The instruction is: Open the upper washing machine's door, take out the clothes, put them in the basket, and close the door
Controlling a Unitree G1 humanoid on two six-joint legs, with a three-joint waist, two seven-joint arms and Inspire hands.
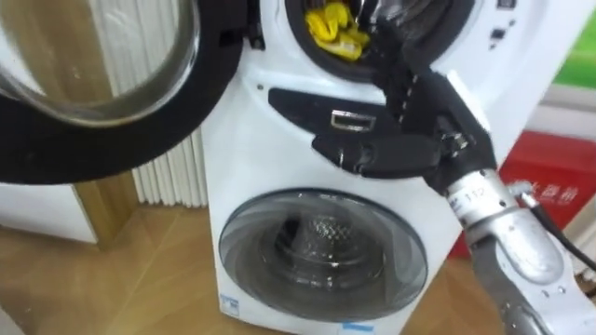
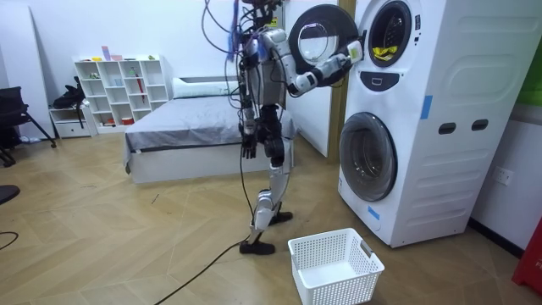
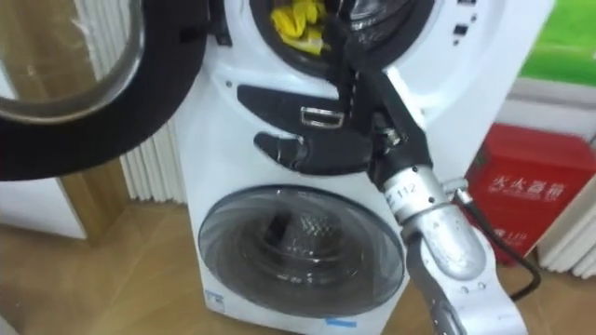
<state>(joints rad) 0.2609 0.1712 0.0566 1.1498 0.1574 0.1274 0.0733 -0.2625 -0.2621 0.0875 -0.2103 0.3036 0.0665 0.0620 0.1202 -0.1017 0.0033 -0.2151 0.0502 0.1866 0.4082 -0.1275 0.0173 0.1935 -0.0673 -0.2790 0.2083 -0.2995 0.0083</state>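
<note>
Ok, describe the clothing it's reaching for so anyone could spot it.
Find the white stacked washing machine; its upper door stands open. In that upper drum, just past the right hand, lies a yellow cloth, the only bright thing inside.

1. This is a room in a home, a bedroom with a corner for washing clothes.
2. A bed [image 2: 195, 127] with a grey cover stands by the back wall.
3. A white shelf [image 2: 118, 89] holds little things.
4. The floor [image 2: 127, 237] is wood.
5. Two white washing machines [image 2: 440, 127] stand one on top of the other.
6. A white basket [image 2: 339, 290] sits on the floor near them.
7. A white radiator [image 1: 172, 172] is beside them.
</note>
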